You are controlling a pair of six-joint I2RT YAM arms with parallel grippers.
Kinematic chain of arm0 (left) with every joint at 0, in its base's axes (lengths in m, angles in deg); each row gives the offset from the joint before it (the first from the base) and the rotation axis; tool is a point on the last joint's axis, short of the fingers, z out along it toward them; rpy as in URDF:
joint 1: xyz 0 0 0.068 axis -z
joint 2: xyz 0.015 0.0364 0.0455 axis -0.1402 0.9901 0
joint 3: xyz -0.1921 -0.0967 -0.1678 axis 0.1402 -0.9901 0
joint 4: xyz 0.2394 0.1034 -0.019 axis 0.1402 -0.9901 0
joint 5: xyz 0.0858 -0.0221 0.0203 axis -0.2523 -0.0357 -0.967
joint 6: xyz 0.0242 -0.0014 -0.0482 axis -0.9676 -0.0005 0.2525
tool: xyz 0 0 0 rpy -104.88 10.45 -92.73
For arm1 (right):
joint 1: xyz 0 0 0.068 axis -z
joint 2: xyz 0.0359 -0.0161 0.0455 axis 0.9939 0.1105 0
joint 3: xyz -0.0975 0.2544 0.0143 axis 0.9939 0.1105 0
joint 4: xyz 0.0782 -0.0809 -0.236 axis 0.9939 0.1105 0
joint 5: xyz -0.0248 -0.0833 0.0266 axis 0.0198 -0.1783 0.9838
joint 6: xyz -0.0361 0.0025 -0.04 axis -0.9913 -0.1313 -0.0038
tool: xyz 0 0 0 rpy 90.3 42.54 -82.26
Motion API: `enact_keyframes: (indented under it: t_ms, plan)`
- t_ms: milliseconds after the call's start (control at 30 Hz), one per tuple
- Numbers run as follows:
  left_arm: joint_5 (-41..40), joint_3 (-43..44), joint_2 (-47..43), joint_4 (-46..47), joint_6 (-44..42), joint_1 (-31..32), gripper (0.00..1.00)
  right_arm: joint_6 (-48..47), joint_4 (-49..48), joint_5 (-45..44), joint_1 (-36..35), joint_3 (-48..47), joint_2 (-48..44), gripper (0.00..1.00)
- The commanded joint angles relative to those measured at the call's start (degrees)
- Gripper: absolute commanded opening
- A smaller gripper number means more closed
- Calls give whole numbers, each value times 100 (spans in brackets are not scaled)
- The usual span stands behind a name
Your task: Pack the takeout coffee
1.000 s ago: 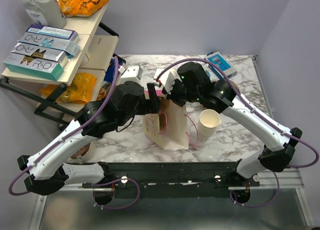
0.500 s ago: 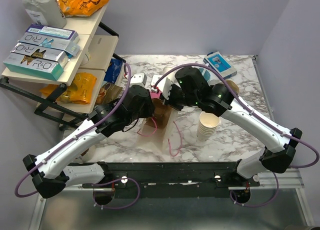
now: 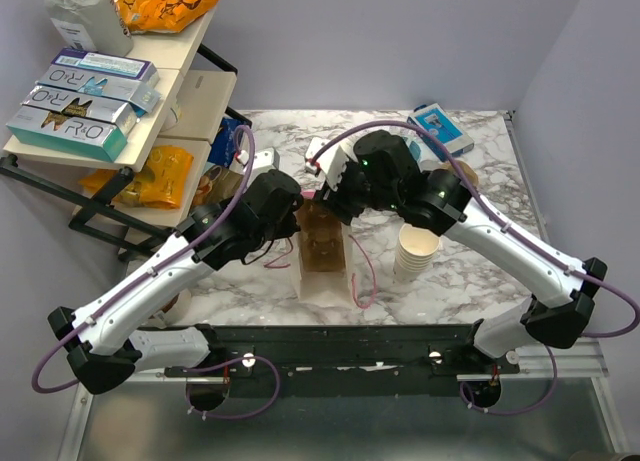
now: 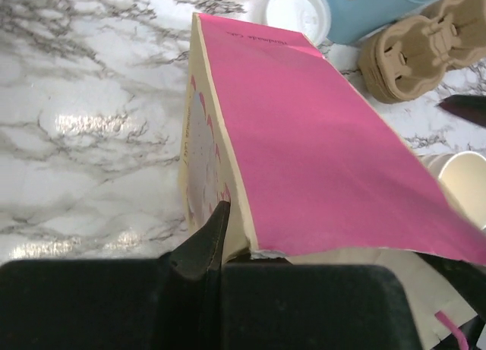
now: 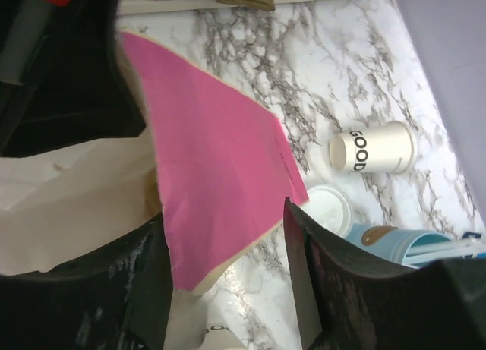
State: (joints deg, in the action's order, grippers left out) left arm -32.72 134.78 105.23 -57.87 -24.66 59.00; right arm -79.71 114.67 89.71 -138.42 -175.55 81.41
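A paper bag (image 3: pixel 322 251) with a pink side panel (image 4: pixel 326 145) stands open at the table's centre. My left gripper (image 4: pixel 220 232) is shut on the bag's cream rim edge, at the bag's left (image 3: pixel 292 219). At the bag's far rim my right gripper (image 5: pixel 222 217) is open, and the pink panel (image 5: pixel 213 175) lies loosely between its fingers. A loose round white lid lies on the marble beyond the bag next to a light-blue mug (image 5: pixel 410 240). The lid (image 4: pixel 298 12) also shows in the left wrist view.
The takeout coffee, a cup (image 5: pixel 372 149) with dark lettering, stands upright behind the lid. A stack of cream paper cups (image 3: pixel 417 249) stands right of the bag. A brown cup carrier (image 4: pixel 425 50) sits at the back. A stocked shelf (image 3: pixel 100 101) borders the left side.
My left gripper has closed on the bag's rim. My right gripper has opened and released the bag. The bag has swung from tilted to upright, mouth open.
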Motion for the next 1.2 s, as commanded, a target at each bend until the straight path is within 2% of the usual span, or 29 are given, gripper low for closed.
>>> enact_keyframes:
  t_ms: [0,100,167,233,267,333,533,567,767,833,867,1067,1167]
  plan:
    - [-335,204,86,-747,771,-40,0,880,-490,-506,-34,-114,-584,70]
    - [-546,440,244,-1142,1131,-40,0,1460,-701,37,-26,79,-1100,73]
    - [-607,556,376,-1275,1246,-40,0,1924,-1103,589,-26,544,-1409,70]
    - [-564,618,429,-1276,1281,-40,0,2182,-1421,1021,-34,1096,-1760,63]
    - [-546,600,429,-1250,1299,-40,0,2652,-1675,1345,-43,1239,-1823,54]
    - [-493,574,429,-1206,1351,-40,0,2920,-1835,1428,-157,1459,-1850,43]
    - [-406,565,385,-1162,1554,-40,0,3316,-1809,-487,-877,1591,-1359,28]
    - [-405,565,368,-1162,1580,-40,0,3603,-1870,-863,-896,1644,-1228,26]
    - [-344,495,297,-1109,1659,-40,0,4177,-2247,-1779,-1001,2320,-814,18]
    - [-318,495,280,-1065,1651,-40,0,4099,-2389,-1894,-1036,2548,-664,15]
    - [-309,477,271,-1056,1668,-40,0,3855,-2807,-1903,-1063,2663,-646,11]
    - [-326,503,271,-1056,1694,-40,0,3291,-3391,-1587,-1141,3156,-480,5]
    - [-335,512,262,-1074,1712,-40,0,3054,-3513,-1955,-1317,3279,-348,4]
